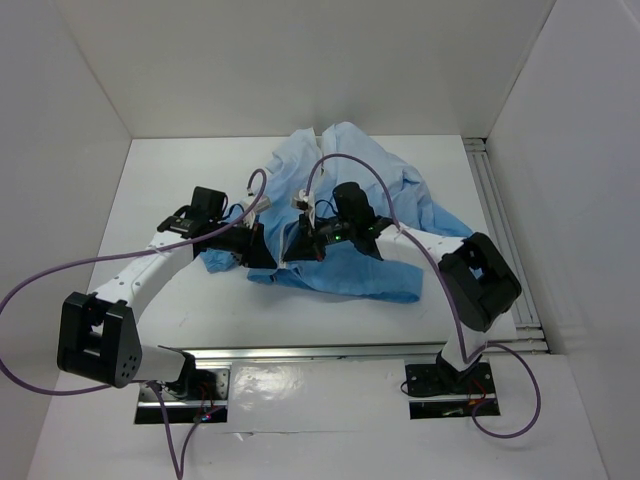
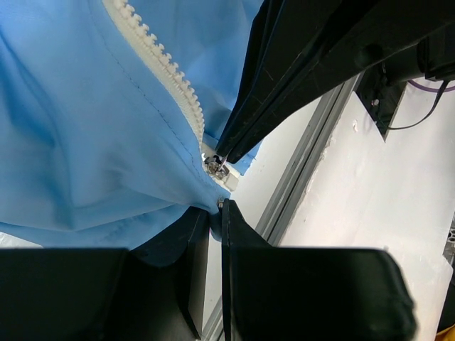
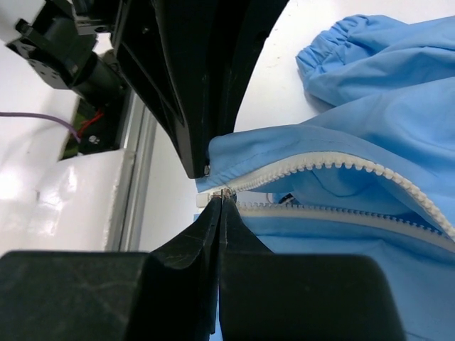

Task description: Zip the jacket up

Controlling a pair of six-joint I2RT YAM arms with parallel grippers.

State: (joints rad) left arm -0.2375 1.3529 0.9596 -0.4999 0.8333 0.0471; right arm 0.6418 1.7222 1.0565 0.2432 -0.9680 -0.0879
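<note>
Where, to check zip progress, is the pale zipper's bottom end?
Top view: zipper end on the crinkly light-blue jacket, near edge, where left pincer and right pincer meet.

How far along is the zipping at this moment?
Done: both grips are set at the hem of the jacket. In hand: left fingers pinch its fabric edge; right fingers are shut on the zipper at its bottom end. Left: tooth rows lie apart, nothing zipped yet.

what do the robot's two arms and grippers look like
Both match: the left arm and right arm have slim white links joined by boxy black joint housings. A thin purple cable loops along each. The left gripper and right gripper have flat, matte black fingers tapering to narrow tips.
</note>
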